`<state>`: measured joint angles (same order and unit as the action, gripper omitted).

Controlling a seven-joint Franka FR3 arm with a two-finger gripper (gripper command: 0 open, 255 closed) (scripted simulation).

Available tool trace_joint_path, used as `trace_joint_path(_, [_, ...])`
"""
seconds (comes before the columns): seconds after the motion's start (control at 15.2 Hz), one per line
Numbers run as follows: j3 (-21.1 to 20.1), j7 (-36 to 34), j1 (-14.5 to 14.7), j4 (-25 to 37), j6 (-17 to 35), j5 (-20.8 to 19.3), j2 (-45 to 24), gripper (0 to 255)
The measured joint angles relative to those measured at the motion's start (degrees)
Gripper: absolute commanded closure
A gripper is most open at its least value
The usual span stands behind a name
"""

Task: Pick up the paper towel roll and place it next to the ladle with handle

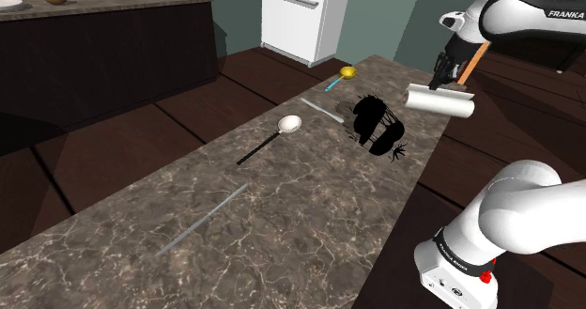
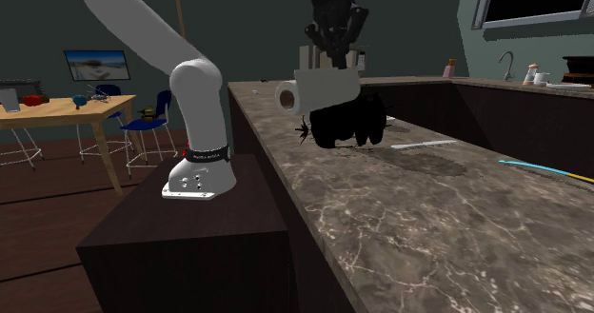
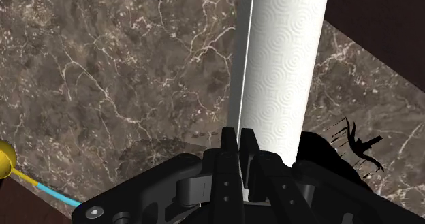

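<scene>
White paper towel roll [image 1: 439, 100] is hanging above the stone-patterned counter [image 1: 282, 204], the gripper [image 3: 238, 133] jaws pinching it; setting it beside the white-bowled ladle [image 1: 289, 124] is remaining.

You see paper towel roll [image 3: 286, 73]: white paper, embossed swirls, matt | countertop [image 3: 122, 73]: dark stone look, pale veins, smooth | your gripper [image 3: 238, 134]: black, faint sheen

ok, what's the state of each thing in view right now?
paper towel roll: held, horizontal, lifted off the counter.
claw: shut on the roll's edge.
white-bowled ladle: lying flat on the counter, untouched.
yellow ladle: lying flat near the counter's far end.
black object: resting on the counter.
</scene>
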<state>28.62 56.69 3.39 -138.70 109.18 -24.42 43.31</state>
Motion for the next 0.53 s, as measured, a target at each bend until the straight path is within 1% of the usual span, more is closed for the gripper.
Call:
trace_joint_path(0.2, [1.5, -0.2, 2.5, 3.7, 2.7, 1.4, -6.3, 255])
trace_joint_path(0.53, [4.6, 0.8, 7.4, 12.8, 6.1, 5.9, -18.8, 255])
